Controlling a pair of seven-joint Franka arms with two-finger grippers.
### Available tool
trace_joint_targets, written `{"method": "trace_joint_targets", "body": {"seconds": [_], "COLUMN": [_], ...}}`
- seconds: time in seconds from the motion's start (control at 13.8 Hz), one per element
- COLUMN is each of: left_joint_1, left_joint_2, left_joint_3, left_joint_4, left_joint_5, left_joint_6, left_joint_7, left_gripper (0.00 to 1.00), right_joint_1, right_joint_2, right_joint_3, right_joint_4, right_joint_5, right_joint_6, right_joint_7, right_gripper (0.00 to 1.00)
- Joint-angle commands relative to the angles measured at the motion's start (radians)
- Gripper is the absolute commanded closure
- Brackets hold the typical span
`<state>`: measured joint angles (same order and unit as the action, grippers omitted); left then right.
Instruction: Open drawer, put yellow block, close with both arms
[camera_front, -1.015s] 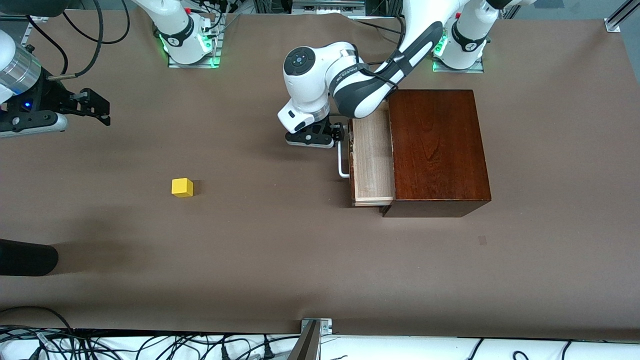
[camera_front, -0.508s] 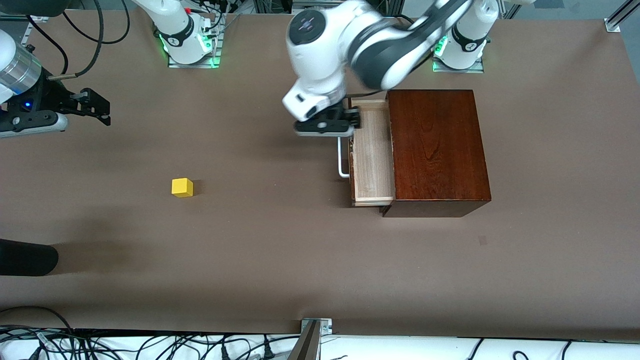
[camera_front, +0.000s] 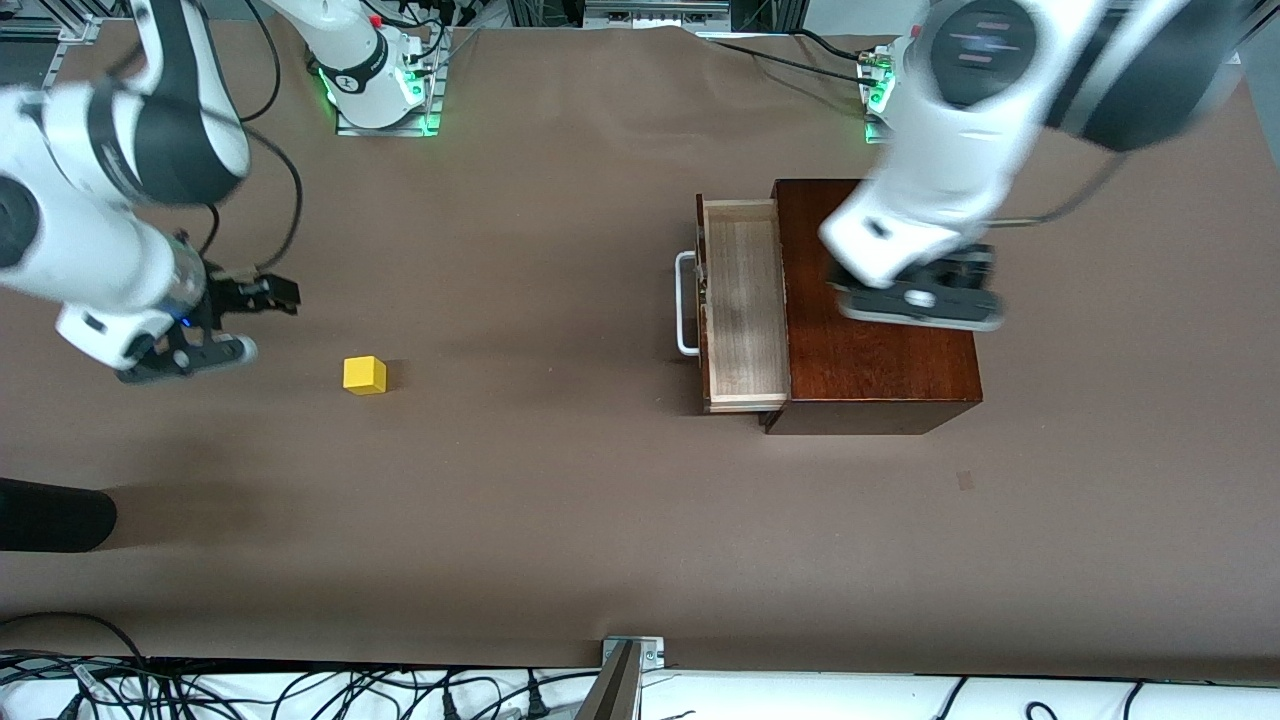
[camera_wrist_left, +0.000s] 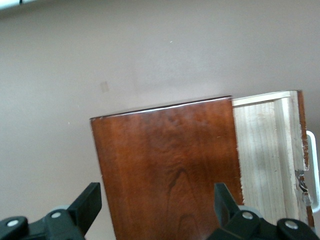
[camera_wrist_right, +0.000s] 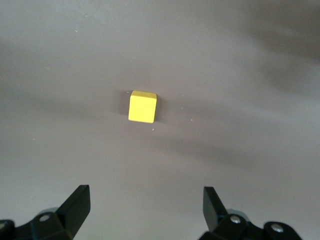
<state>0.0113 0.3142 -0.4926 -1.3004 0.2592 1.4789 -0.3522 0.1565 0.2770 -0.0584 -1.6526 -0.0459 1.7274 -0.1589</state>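
The drawer (camera_front: 742, 300) stands pulled out of the dark mahogany box (camera_front: 880, 360), its pale tray empty and its white handle (camera_front: 684, 305) free. My left gripper (camera_front: 925, 295) hangs open over the box top; the left wrist view shows the box top (camera_wrist_left: 165, 165), the tray (camera_wrist_left: 265, 150) and my open left gripper (camera_wrist_left: 156, 194). The yellow block (camera_front: 364, 375) sits on the table toward the right arm's end. My right gripper (camera_front: 262, 297) is open in the air beside it. In the right wrist view the block (camera_wrist_right: 142, 107) lies ahead of the open right gripper (camera_wrist_right: 145, 196).
A black cylinder-like object (camera_front: 50, 515) juts in at the table edge toward the right arm's end, nearer the camera than the block. A metal bracket (camera_front: 630, 655) and cables line the near edge. A small mark (camera_front: 964, 480) lies near the box.
My left gripper has left the drawer handle, risen and swung over the box top. My right arm has come in toward the yellow block. The drawer and block have not moved.
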Motion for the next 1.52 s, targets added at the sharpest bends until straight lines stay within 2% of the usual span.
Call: {"method": "trace_joint_targets", "body": {"seconds": [0.0, 0.07, 0.22, 0.29, 0.36, 0.44, 0.58, 0.65, 0.8, 1.02, 1.09, 1.16, 1.23, 1.31, 1.38, 1.45], "left_joint_1": [-0.04, -0.072, -0.097, -0.097, -0.094, -0.096, -0.077, -0.065, -0.065, -0.065, -0.065, -0.065, -0.065, -0.065, -0.065, -0.065], "left_joint_2": [-0.153, -0.19, -0.285, -0.347, -0.38, -0.377, -0.376, -0.362, -0.353, -0.354, -0.356, -0.354, -0.353, -0.353, -0.353, -0.353], "left_joint_3": [0.225, 0.323, 0.437, 0.472, 0.485, 0.488, 0.488, 0.488, 0.487, 0.485, 0.483, 0.483, 0.48, 0.479, 0.479, 0.479], "left_joint_4": [-0.104, -0.155, -0.29, -0.378, -0.432, -0.438, -0.43, -0.398, -0.382, -0.381, -0.379, -0.378, -0.373, -0.375, -0.373, -0.373], "left_joint_5": [-0.173, -0.213, -0.228, -0.236, -0.236, -0.236, -0.236, -0.236, -0.236, -0.236, -0.236, -0.236, -0.236, -0.236, -0.235, -0.235], "left_joint_6": [0.004, 0.029, 0.111, 0.208, 0.281, 0.299, 0.241, 0.178, 0.146, 0.136, 0.132, 0.129, 0.129, 0.129, 0.129, 0.13], "left_joint_7": [0.1, 0.218, 0.324, 0.331, 0.337, 0.332, 0.326, 0.328, 0.334, 0.338, 0.338, 0.338, 0.338, 0.34, 0.345, 0.346], "left_gripper": [0.0, 0.0, 0.0, 0.0, 0.0, 0.0, 0.0, 0.0, 0.0, 0.0, 0.0, 0.0, 0.0, 0.0, 0.0, 0.0], "right_joint_1": [-0.005, -0.005, -0.006, -0.006, -0.006, -0.006, -0.015, -0.015, -0.015, -0.015, -0.015, -0.015, -0.015, -0.014, -0.014, -0.012], "right_joint_2": [0.048, 0.053, 0.077, 0.099, 0.122, 0.145, 0.177, 0.177, 0.182, 0.2, 0.202, 0.205, 0.206, 0.214, 0.214, 0.214], "right_joint_3": [-0.001, -0.001, -0.001, -0.001, -0.001, -0.001, -0.001, -0.001, -0.001, 0.002, 0.003, 0.003, 0.003, 0.003, 0.005, 0.003], "right_joint_4": [-0.013, -0.063, -0.154, -0.192, -0.219, -0.234, -0.272, -0.326, -0.384, -0.388, -0.388, -0.388, -0.388, -0.382, -0.377, -0.369], "right_joint_5": [0.049, 0.064, 0.07, 0.07, 0.07, 0.07, 0.078, 0.115, 0.13, 0.132, 0.132, 0.132, 0.132, 0.133, 0.133, 0.133], "right_joint_6": [0.076, 0.146, 0.286, 0.352, 0.404, 0.455, 0.529, 0.596, 0.699, 0.71, 0.71, 0.71, 0.71, 0.709, 0.709, 0.706], "right_joint_7": [-0.025, -0.024, -0.013, 0.016, 0.021, 0.021, 0.024, 0.022, 0.024, 0.068, 0.07, 0.07, 0.071, 0.073, 0.073, 0.073], "right_gripper": [0.0, 0.0, 0.0, 0.0, 0.0, 0.0, 0.0, 0.0, 0.0, 0.0, 0.05, 0.2, 0.44, 0.75, 1.0, 1.0]}}
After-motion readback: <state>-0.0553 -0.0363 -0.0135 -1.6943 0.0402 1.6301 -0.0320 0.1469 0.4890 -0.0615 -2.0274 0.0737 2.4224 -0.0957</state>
